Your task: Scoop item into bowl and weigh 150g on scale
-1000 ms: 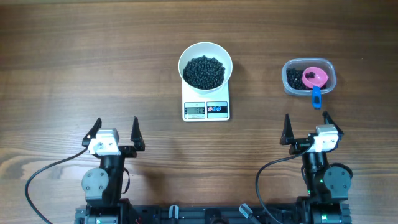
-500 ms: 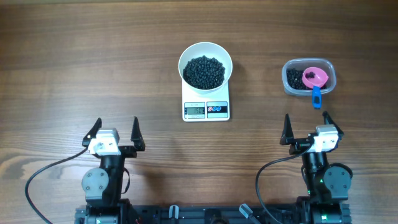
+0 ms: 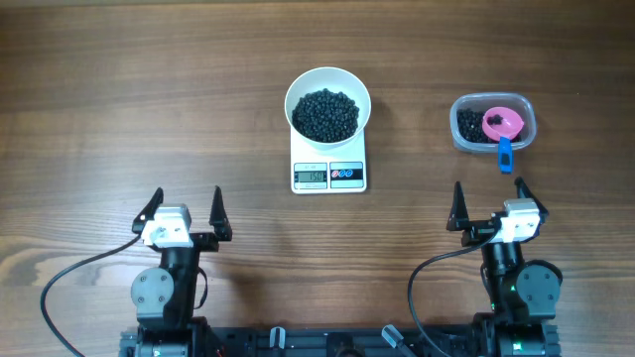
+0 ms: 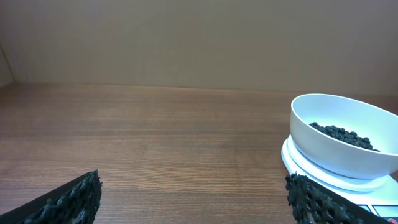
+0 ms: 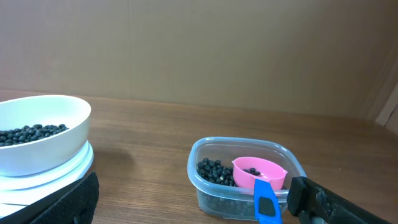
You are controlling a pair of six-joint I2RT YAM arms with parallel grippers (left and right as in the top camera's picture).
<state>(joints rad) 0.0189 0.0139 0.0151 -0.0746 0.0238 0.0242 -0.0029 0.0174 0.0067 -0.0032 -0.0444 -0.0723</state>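
Brown wood-grain tabletop (image 3: 99,99) carries the scale (image 3: 328,164) with the bowl (image 3: 327,70) sitting on it, well filled with the item (image 3: 326,114). The pink scoop (image 3: 503,123) lies back in the clear tub (image 3: 455,124) among leftover beans, so scooping looks finished and only confirming the readout seems left, its digits too small to read. The left gripper (image 3: 187,198) and right gripper (image 3: 488,193) rest near the tabletop's near edge, jaws spread wide, holding nothing; since a second ago nothing has visibly moved, though the display may have changed.
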